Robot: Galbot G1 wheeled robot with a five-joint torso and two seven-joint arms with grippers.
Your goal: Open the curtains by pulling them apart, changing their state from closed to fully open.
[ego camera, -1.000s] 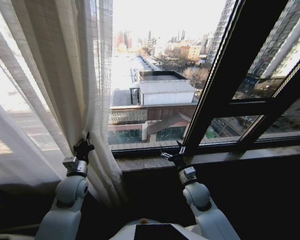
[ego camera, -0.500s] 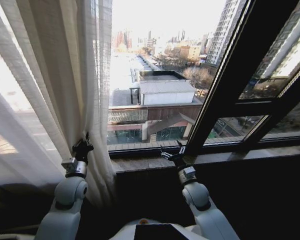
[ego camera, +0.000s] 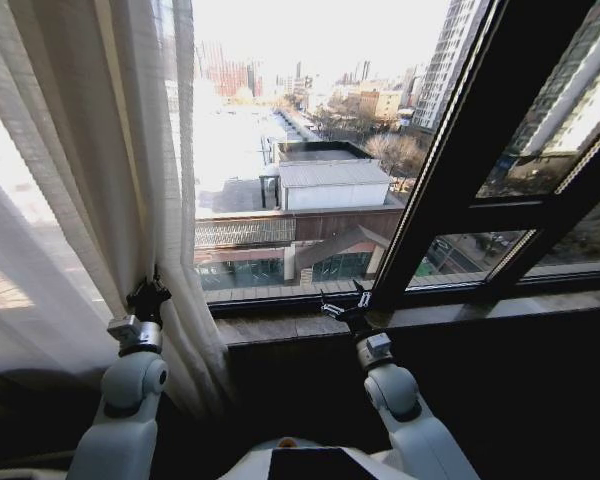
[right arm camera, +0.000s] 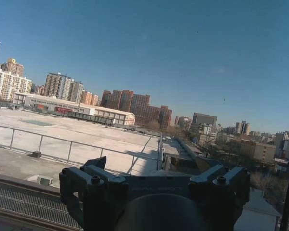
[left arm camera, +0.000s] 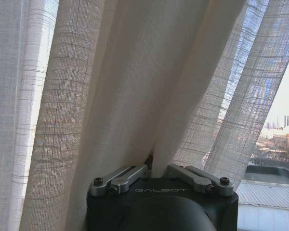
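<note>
A sheer white curtain hangs bunched in long pleats on the left side of the window. My left gripper is low on its inner edge, shut on a fold of the fabric. In the left wrist view the curtain runs down into the pinch of that gripper. My right gripper is held at the window sill, just left of the black frame post, open and holding nothing. The right wrist view looks past the open right gripper through bare glass at the city.
A thick black window frame post slants up on the right, with crossbars beyond it. The stone sill runs across below the glass, with a dark wall under it. Bare glass lies between the curtain edge and the post.
My left gripper has moved left with the curtain fold in it, and the curtain's inner edge has shifted left, widening the bare glass. The right arm has stayed put.
</note>
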